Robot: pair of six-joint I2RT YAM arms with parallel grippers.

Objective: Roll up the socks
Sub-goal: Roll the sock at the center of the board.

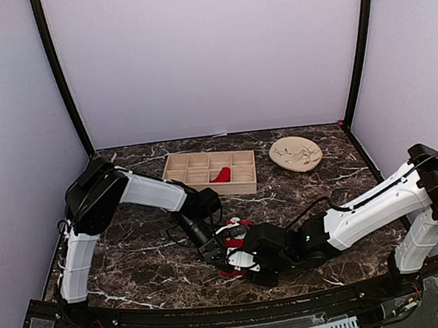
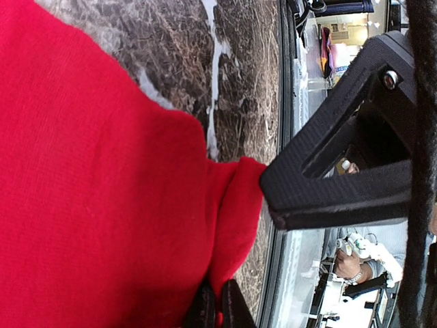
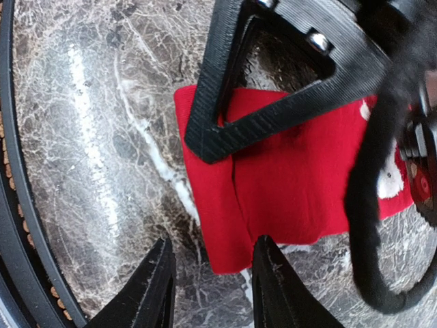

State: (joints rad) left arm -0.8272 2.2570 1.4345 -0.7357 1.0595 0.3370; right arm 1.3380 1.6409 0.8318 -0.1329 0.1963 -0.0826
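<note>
One red sock [image 1: 232, 237] lies on the marble table near the front edge, between my two grippers. It fills the left wrist view as a red sock [image 2: 102, 191], and my left gripper [image 2: 218, 287] is shut on a fold of its fabric. In the right wrist view the sock [image 3: 293, 191] lies flat with a small white patch [image 3: 389, 183] at its far end. My right gripper [image 3: 213, 240] stands open, its fingertips astride the sock's near corner. A second red sock [image 1: 221, 176] sits in one compartment of the wooden tray [image 1: 174, 169].
A beige round dish [image 1: 295, 153] lies at the back right. The left gripper's black triangular finger [image 3: 273, 89] rests over the sock. The table's front edge [image 2: 283, 205] runs close beside the sock.
</note>
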